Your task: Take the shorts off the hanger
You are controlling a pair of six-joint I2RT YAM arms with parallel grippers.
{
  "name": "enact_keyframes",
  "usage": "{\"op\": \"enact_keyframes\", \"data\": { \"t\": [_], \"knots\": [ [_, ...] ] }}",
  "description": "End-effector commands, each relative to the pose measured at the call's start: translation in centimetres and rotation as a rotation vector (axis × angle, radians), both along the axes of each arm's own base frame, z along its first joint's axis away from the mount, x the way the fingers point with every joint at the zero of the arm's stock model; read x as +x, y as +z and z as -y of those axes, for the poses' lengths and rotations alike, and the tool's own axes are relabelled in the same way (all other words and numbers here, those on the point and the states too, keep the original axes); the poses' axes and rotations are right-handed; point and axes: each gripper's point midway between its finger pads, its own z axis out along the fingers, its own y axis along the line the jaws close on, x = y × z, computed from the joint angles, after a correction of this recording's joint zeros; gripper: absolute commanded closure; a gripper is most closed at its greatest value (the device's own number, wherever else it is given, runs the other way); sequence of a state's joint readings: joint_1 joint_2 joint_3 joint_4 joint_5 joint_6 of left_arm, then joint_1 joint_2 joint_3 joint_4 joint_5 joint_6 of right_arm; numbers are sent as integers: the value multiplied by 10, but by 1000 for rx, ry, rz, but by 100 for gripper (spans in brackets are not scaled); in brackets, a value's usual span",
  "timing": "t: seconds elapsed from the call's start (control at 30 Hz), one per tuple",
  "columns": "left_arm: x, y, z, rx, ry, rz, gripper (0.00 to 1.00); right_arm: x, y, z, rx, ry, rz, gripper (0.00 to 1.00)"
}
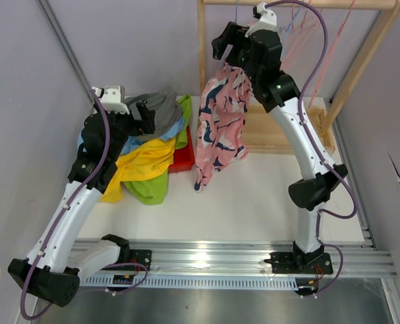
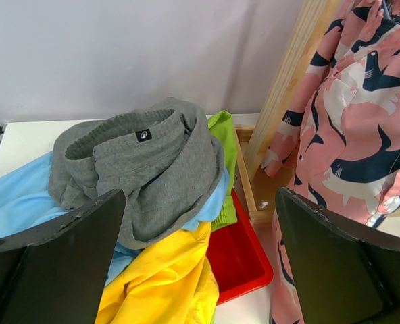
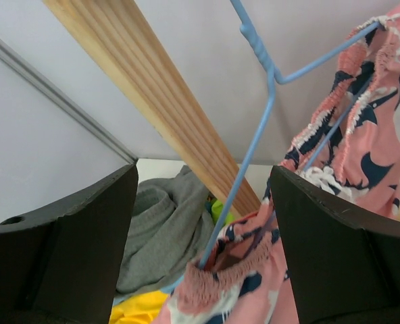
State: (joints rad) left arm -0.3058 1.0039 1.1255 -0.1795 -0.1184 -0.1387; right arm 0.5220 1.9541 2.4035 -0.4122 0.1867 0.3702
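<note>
On the left part of the table (image 1: 254, 196), four shorts lie in a heap. The lime green shorts (image 1: 153, 191) are nearest, with the yellow shorts (image 1: 142, 162) draped over them. Behind these, the light blue shorts (image 2: 17, 202) lie under the dark grey shorts (image 2: 146, 169), which top the pile. A red tray (image 1: 184, 159) shows under the heap's right edge. The left hand (image 1: 146, 113) is held high, well clear of the grey pair, its fingers (image 2: 58, 256) spread wide with nothing between them. Farther back, the pink shorts (image 1: 220, 121), printed in navy and white, hang on a blue wire hanger (image 3: 254, 135) inside the wooden rack (image 1: 365, 57). Their lower edge dangles just beside the red tray. The right hand (image 1: 228, 47) is up at the waistband with its fingers wide apart. In the wrist view the hanger wire and the gathered waistband lie between them, ungripped.
</note>
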Motion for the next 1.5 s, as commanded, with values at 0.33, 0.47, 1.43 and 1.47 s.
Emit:
{"op": "enact_keyframes", "data": {
  "t": [0.33,0.47,1.43,1.47],
  "knots": [
    [-9,21,7,-26,-49,69,1,21,11,-21,89,23,64,73],
    [-9,20,8,-25,-52,66,1,10,23,-21,86,-7,109,99],
    [-219,77,207,-155,-1076,220,1,-161,131,37,171,-17,315,100],
    [-225,72,215,-148,-1098,205,1,-162,128,36,170,-15,310,100]
  ]
}}
